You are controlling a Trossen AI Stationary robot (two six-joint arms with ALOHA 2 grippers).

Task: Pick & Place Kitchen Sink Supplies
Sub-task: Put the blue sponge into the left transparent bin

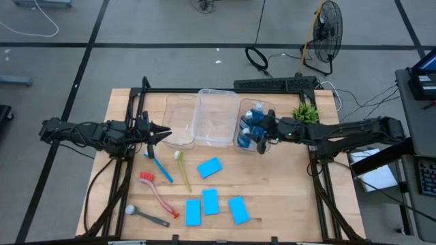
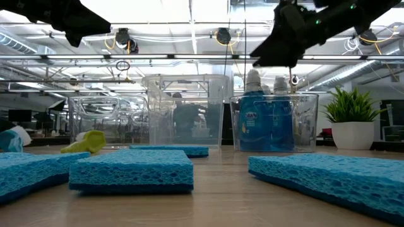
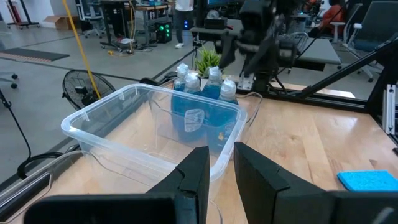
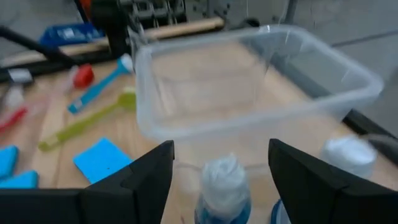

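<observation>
Several small blue-liquid bottles [image 1: 252,126] with pale caps stand upright in the rightmost clear bin [image 1: 242,109]. My right gripper [image 4: 221,146] hovers open just above them, with one bottle's cap [image 4: 224,177] below the gap and untouched. My left gripper [image 3: 221,171] waits over the table's left side beside the leftmost bin, its fingers a narrow gap apart and holding nothing. Several blue sponges [image 1: 209,167] lie flat on the wood toward the near edge. Blue [image 1: 158,167], yellow-green [image 1: 182,170], red [image 1: 158,194] and grey-black [image 1: 146,216] brushes lie flat left of them.
Two more clear bins [image 1: 218,117] [image 1: 180,122] stand in a row left of the bottle bin. A small green potted plant [image 1: 305,112] sits at the far right. A dark frame [image 1: 204,91] runs along the table's far edge.
</observation>
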